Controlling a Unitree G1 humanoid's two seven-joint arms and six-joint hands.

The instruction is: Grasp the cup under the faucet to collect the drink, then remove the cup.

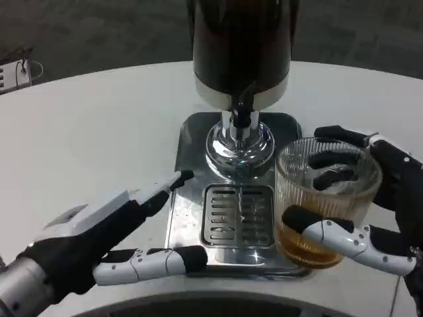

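The right hand (370,198) grips the ribbed glass cup (325,198), its thumb lying across the lower front of the glass and its dark fingers wrapped behind the rim. The cup hangs to the right of the faucet (242,113), over the right edge of the steel base (188,198), with amber drink in its lower part (its bottom is clear of the base). The slotted drip tray (238,216) lies bare below the spout of the dark dispenser (241,46). The left hand (112,238) holds nothing, fingers apart: one long finger reaches up to the left rim of the base, another lies along its front edge. The dispenser stands on the white surface (99,125).
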